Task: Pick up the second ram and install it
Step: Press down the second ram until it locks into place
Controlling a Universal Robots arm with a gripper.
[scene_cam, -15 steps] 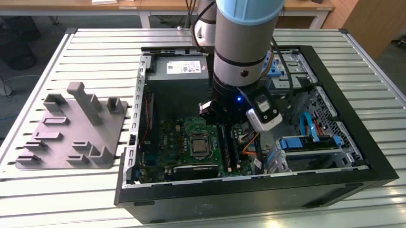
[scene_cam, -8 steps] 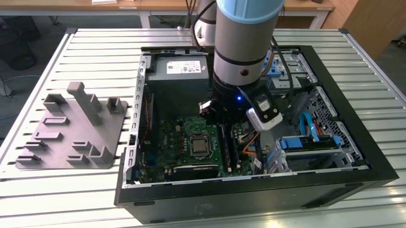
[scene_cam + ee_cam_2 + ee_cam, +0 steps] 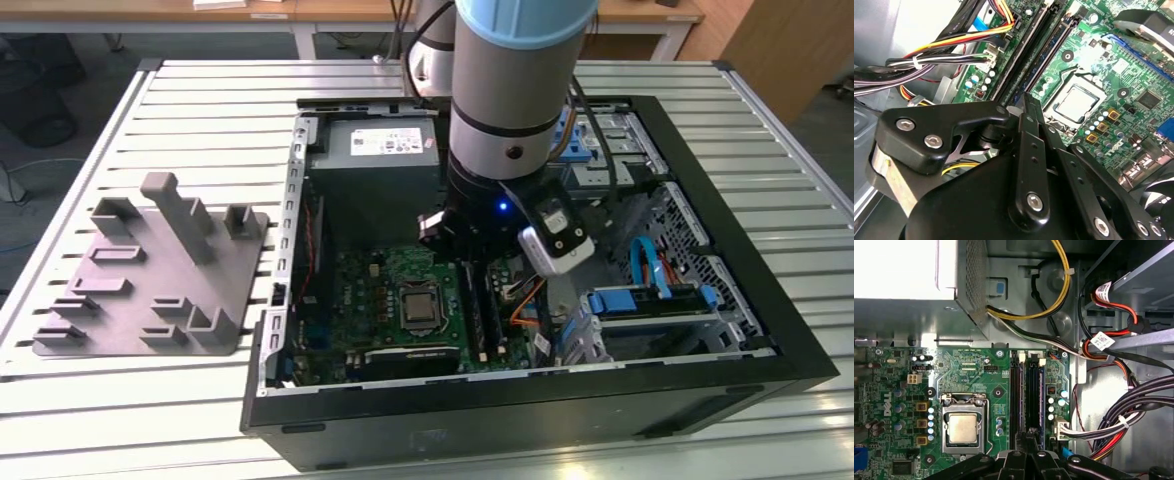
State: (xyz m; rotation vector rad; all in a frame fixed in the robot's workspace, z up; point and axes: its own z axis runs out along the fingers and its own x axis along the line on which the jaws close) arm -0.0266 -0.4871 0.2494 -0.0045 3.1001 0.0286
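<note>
Arm: we see it reaching down into the open case (image 3: 787,350), with the gripper (image 3: 1026,112) low over the slots (image 3: 1026,390) beside the CPU (image 3: 963,429).
Gripper: we judge it closed on nothing, with no ram between the fingertips in the second wrist view.
Ram: not in the gripper; whether it touches a slot, we cannot tell.
Block: the grey block (image 3: 147,280) on the table (image 3: 200,100) carries no stick that we can see.
Done: pickup and carry, we judge.
Left: seating the ram, which the pictures do not confirm.
</note>
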